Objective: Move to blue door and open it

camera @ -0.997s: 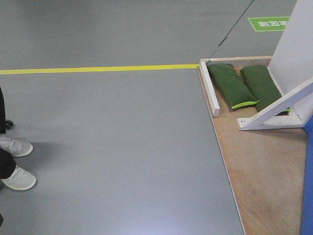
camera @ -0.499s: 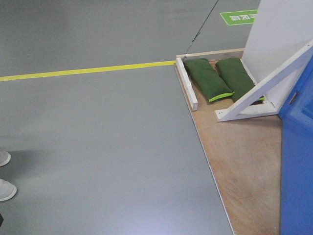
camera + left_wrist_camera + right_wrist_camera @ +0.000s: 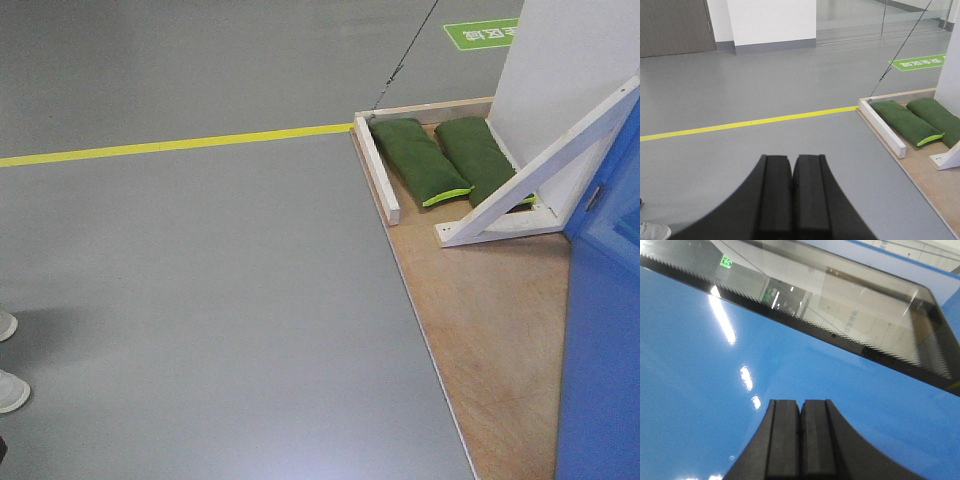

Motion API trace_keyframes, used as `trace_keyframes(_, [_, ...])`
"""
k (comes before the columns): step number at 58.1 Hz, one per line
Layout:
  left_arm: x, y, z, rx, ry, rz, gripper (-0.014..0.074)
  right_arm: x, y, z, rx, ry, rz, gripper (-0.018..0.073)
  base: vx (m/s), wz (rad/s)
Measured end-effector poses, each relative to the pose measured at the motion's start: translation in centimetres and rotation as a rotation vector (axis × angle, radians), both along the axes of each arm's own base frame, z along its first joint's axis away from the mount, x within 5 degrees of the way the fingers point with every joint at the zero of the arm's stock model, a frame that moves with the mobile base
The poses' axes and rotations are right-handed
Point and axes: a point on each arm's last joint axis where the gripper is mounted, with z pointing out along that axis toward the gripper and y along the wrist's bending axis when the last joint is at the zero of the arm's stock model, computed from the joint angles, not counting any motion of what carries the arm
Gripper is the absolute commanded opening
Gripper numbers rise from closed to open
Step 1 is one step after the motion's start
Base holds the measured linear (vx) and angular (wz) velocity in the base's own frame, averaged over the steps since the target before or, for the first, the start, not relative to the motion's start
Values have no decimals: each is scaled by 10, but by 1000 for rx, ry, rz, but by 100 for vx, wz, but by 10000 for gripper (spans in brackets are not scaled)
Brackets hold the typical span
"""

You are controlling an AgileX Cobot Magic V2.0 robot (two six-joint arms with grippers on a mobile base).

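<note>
The left gripper (image 3: 791,165) has its pads pressed together and holds nothing; below it is the grey floor (image 3: 765,75). The right gripper (image 3: 800,407) is also closed and empty. It points at the blue door (image 3: 695,390), whose glossy panel fills its view; I cannot tell if it touches. In the front view the door stands at the right edge of a plywood platform (image 3: 500,330), beside a white braced panel (image 3: 570,70) and two green bags (image 3: 425,165). A yellow line (image 3: 180,143) crosses the floor.
</note>
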Motion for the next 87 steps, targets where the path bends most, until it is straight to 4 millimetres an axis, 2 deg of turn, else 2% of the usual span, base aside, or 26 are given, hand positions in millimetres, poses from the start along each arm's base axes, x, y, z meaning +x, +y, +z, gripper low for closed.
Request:
trace_keyframes(19, [0,0,0,0,0,0,73,36,18,3,8,-22,67,12,0,0])
trace_keyframes(56, [0,0,0,0,0,0,73,83,69,6,-14,-12,301,12,0,0])
trace_keyframes(68, [0,0,0,0,0,0,73,103,90,6,-13,-13,388,12,0,0])
trace_keyframes(69, [0,0,0,0,0,0,73,112,104,7,-16,-15,441,12,0,0])
trace_keyframes(87, [0,0,0,0,0,0,73,135,141,8,-27,-19,569,12,0,0])
